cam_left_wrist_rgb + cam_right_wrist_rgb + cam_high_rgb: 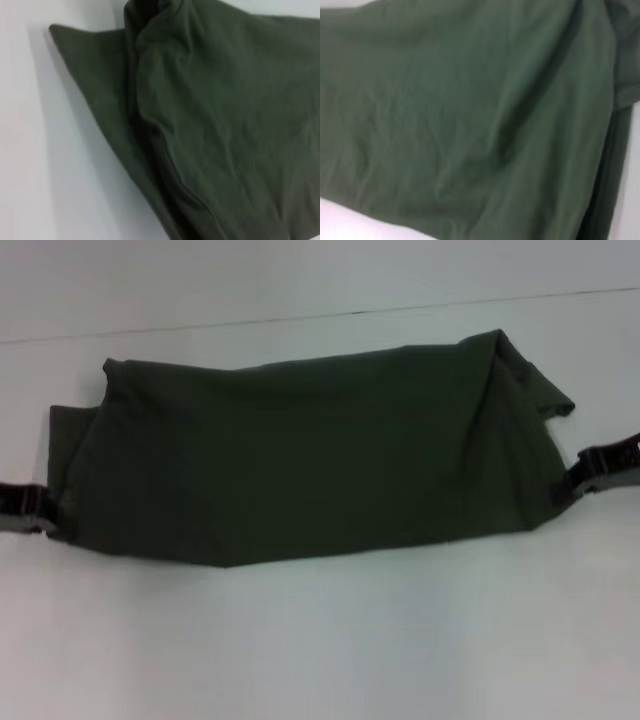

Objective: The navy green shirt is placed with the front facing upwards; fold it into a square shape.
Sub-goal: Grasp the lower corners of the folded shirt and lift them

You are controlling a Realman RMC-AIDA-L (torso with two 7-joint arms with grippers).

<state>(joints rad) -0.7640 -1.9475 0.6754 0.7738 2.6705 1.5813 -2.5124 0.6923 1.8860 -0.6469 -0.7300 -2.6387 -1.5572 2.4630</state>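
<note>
Head view: navy green shirt (300,460) shows no lettering; left hand (40,512), right hand (583,473) pinch its ends.

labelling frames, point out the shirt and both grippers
navy green shirt (300,460), head view, middle of the folded cloth
left gripper (25,508), head view, at the shirt's left end
right gripper (600,468), head view, at the shirt's right end

Free table on all sides of the folded cloth

The navy green shirt (310,460) lies as a wide band across the white table (320,640), and the near side and far side of it are bare. The left gripper (30,508) and right gripper (600,470) occupy its two short ends.
</note>
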